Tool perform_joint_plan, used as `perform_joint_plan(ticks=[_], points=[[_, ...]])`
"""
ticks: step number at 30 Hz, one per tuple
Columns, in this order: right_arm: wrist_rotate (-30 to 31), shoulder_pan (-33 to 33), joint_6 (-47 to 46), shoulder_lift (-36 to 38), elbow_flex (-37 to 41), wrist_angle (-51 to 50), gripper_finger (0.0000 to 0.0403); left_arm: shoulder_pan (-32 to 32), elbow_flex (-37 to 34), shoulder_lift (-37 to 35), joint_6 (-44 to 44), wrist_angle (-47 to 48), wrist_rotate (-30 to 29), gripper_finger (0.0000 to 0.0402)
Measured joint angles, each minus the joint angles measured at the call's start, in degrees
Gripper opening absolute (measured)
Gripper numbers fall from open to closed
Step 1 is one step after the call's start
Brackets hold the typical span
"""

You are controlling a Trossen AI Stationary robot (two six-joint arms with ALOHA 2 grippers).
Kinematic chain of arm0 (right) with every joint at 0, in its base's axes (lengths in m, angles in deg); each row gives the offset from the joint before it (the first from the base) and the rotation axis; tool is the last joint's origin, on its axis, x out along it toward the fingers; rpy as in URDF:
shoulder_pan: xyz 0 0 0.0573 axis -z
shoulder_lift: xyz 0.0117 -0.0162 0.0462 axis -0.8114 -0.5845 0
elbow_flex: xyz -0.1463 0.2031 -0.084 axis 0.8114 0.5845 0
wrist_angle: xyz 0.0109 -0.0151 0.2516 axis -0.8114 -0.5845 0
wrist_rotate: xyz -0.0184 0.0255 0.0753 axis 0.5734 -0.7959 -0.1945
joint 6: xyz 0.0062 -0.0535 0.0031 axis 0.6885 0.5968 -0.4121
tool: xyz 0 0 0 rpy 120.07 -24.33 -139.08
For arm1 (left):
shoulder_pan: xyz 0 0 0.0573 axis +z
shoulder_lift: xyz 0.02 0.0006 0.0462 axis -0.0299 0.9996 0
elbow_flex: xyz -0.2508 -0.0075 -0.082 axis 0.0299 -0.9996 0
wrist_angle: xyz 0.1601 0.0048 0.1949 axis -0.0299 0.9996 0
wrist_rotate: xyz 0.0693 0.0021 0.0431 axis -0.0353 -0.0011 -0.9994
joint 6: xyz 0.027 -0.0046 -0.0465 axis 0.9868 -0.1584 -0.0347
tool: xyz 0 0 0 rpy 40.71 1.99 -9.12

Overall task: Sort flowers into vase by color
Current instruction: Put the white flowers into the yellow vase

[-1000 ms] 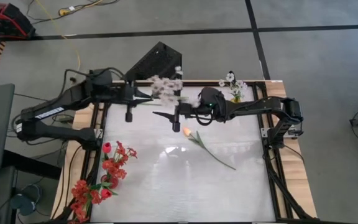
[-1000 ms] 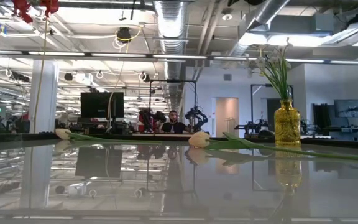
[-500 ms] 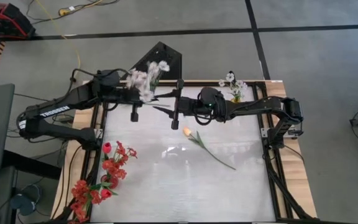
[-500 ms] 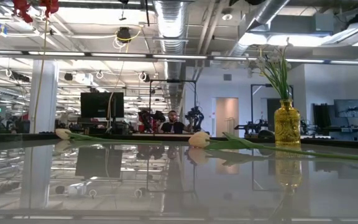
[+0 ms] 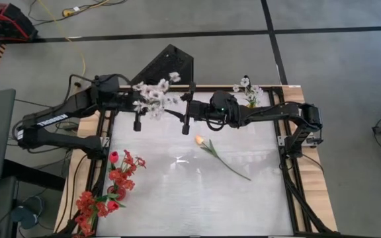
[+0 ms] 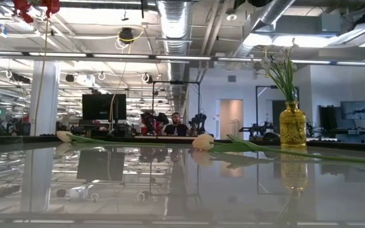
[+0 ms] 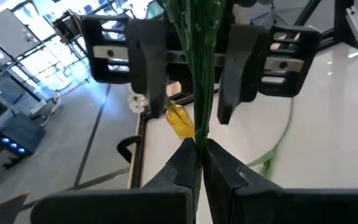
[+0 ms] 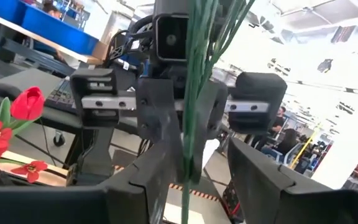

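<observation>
A spray of tiny white blossoms (image 5: 152,96) on thin green stems (image 7: 197,74) is held in the air over the table's far edge, between my two grippers. My left gripper (image 5: 156,108) is shut on the stems (image 7: 196,149). My right gripper (image 5: 176,114) faces it, open, with its fingers (image 7: 148,68) standing on either side of the same stems (image 8: 190,118). I cannot tell whether they touch the stems. A peach-yellow tulip (image 5: 199,139) lies on its side on the table. A yellow vase (image 5: 251,102) with white blossoms stands at the far right. My left gripper pinches the bundle of green stems (image 7: 197,134) between its two fingertips. It comes level from the table's left side. The spray is lifted clear of the table, and its stems run on between my right gripper's open fingers, with the blossoms above the grippers.
Red flowers (image 5: 114,178) stand in a vase at the near left corner. The tulip's long stem (image 5: 233,168) stretches toward the table's right. The low view shows the yellow vase (image 6: 293,126) and the lying tulip (image 6: 203,142). A dark camera mount (image 5: 167,65) sits behind the far edge.
The white spray has swung from over my right gripper toward the left, and its blossoms now sit over my left gripper. My right gripper has drawn a little toward the table's far edge and levelled out.
</observation>
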Motion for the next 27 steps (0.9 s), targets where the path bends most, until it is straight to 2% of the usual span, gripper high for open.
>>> perform_joint_plan(ticks=[6, 11, 15, 22, 27], points=[[-0.31, -0.31, 0.02, 0.0, 0.0, 0.0, 0.0197, -0.22, 0.0, 2.97, -0.51, -0.52, -0.04, 0.0], [-0.42, -0.33, 0.0, 0.0, 0.0, -0.16, 0.0188, -1.07, 0.0, 4.68, 0.0, -1.16, -0.04, 0.0], [-0.41, -0.35, -0.11, 0.0, 0.02, -0.72, 0.0151, -1.11, 0.0, 5.01, 0.28, -1.62, -0.2, 0.0], [-0.41, -0.39, -0.2, 0.0, 0.02, -1.22, 0.004, -1.09, 0.0, 4.92, 0.49, -1.83, -0.45, 0.0016], [-0.39, -0.33, -1.83, 0.02, 0.02, -2.14, 0.0034, -0.73, 0.0, 4.87, 0.7, -1.78, -0.4, 0.0071]])
